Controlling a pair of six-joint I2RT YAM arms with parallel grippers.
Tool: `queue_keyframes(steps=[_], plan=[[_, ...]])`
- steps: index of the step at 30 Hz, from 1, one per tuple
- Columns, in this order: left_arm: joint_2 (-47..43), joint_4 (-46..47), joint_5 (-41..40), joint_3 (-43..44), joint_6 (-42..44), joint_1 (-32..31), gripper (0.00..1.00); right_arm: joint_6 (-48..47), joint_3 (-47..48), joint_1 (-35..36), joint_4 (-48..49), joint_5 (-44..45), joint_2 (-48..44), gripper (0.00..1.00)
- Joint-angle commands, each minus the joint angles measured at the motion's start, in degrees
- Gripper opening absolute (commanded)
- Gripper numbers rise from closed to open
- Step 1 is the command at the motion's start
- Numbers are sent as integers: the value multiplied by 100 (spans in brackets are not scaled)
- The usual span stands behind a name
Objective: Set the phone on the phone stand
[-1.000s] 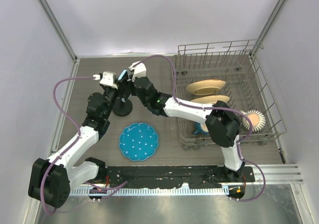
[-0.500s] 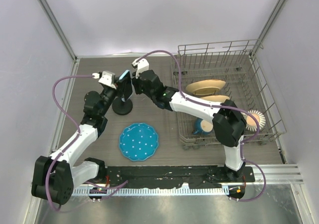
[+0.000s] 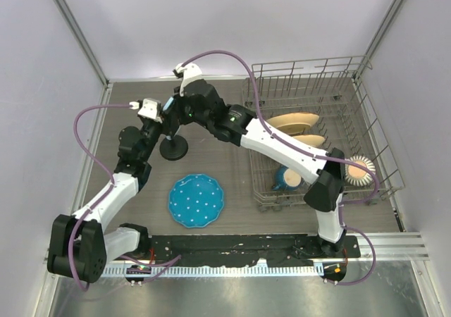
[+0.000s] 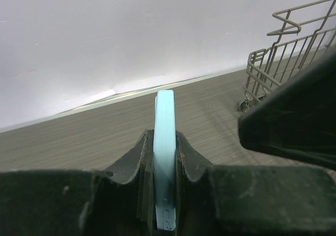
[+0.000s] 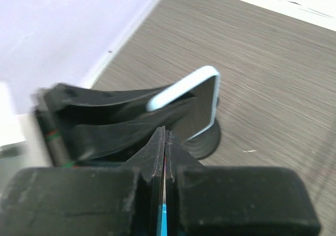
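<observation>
Hidden: stand (image 3: 173, 148) post and cradle, behind phone (image 5: 199, 105) and arms; only the disc base shows. Phone's lower end is buried between left fingers (image 4: 134, 160), which clamp it edge-on above the stand base. Long axis tilts upward; dark screen faces the right wrist camera. Right fingers (image 5: 156, 157) pressed together.

Nothing legible on any surface in any view. On the light blue edge of the phone (image 4: 164, 152), only a few tiny moulded marks near the bottom, too small to read, and a blank black screen in the right wrist view. On the blue plate (image 3: 196, 200), just a scatter of white dots, no letters or numbers.
</observation>
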Motion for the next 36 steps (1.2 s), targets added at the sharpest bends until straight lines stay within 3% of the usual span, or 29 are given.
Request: queue_keyframes(steps=[1, 6, 10, 14, 20, 27, 33, 36], plan=[[121, -721, -347, -159, 435, 83, 0, 149, 11, 75, -282, -136, -360, 1], [-2, -774, -197, -133, 436, 83, 0, 70, -806, -336, 411, -503, -897, 2], [-125, -904, -74, -63, 365, 92, 0, -61, -1807, -1004, 1019, -2248, -1293, 10], [-239, -1037, 363, 95, 286, 91, 0, -500, -2468, -1427, 1520, -3060, -1609, 19], [-186, -977, 1393, 298, -54, 162, 0, -1177, -2583, -1656, 1538, -3694, -1610, 36], [-265, -527, 2622, 324, -549, 390, 0, -1433, -2698, -1753, 1714, -4232, -1548, 38], [-292, -36, 3115, 228, -1118, 530, 0, -1258, -2970, -2008, 2206, -4853, -1539, 43], [-187, 412, 3318, 175, -1488, 627, 0, -1388, -3172, -2105, 2636, -5302, -1531, 58]])
